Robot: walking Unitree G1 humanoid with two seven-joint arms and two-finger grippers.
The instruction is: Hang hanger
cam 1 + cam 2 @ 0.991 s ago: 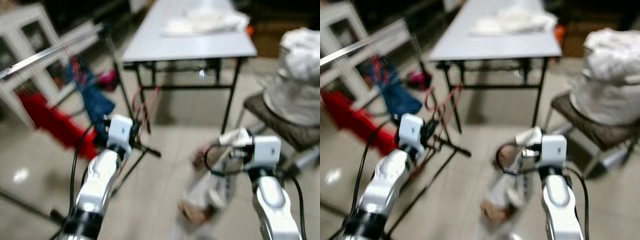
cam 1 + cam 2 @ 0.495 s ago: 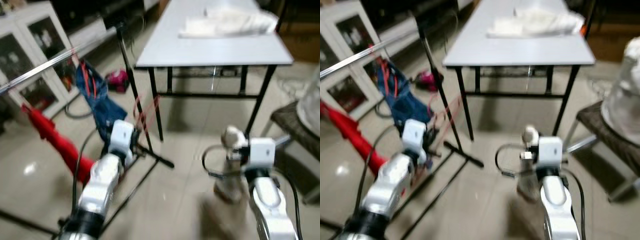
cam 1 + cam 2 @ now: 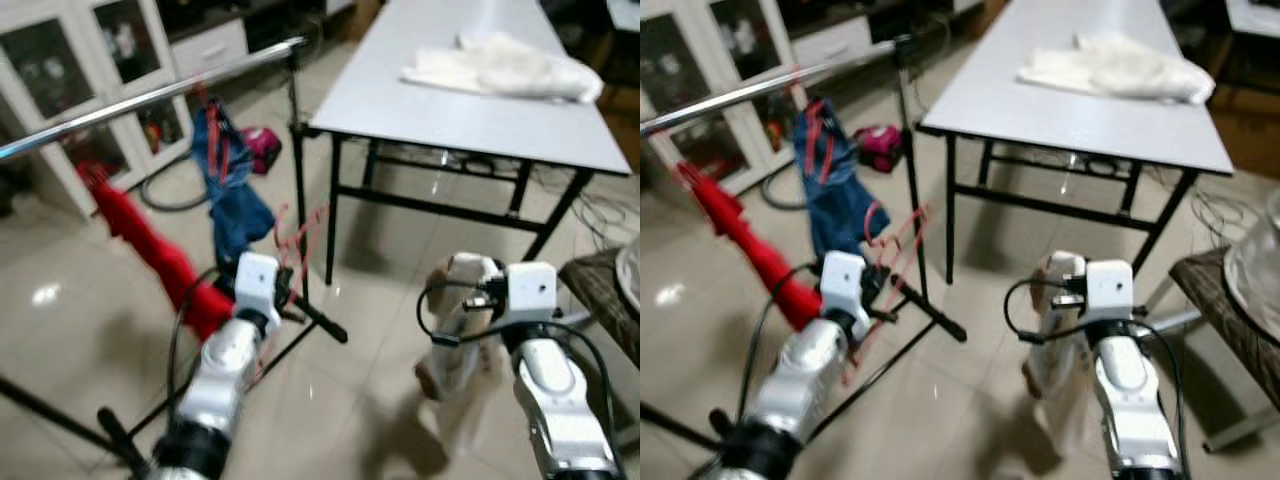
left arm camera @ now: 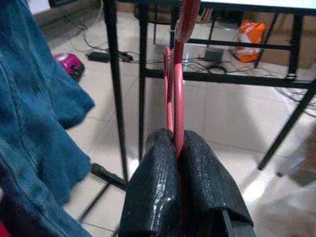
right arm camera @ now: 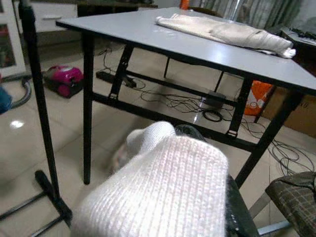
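While the left gripper [image 4: 176, 148] is raised in front of the robot at about 10 o'clock, its two black fingers [image 4: 150, 182] are pressed together on a red hanger [image 4: 178, 94], which stands up between them edge-on in the left wrist view. Seen from the head, the hanger's thin red wire [image 3: 300, 228] reaches up and to the right of the gripper, just in front of the black upright post [image 3: 297, 150] of a clothes rack. A silver rail [image 3: 150, 98] runs from that post away toward 10 o'clock, with a blue garment [image 3: 228, 170] and a red garment [image 3: 150, 250] hanging from it; the hanger is below the rail and apart from it. Black rack feet [image 3: 318, 322] spread over the pale tiled floor [image 3: 60, 330]. At about 2 o'clock the right gripper [image 5: 197, 136] is held up with a white knitted cloth [image 5: 163, 187] draped over it and hanging below the wrist [image 3: 465, 340]; whether its fingers are spread or pinching cannot be told, since the cloth hides them. Beyond both arms, at 12 to 1 o'clock, a grey table [image 3: 480, 120] on black legs carries a pale folded cloth [image 3: 505, 68]. A pink object [image 3: 262, 150] lies on the floor behind the rack, near white cabinets [image 3: 60, 60] at 10 o'clock.
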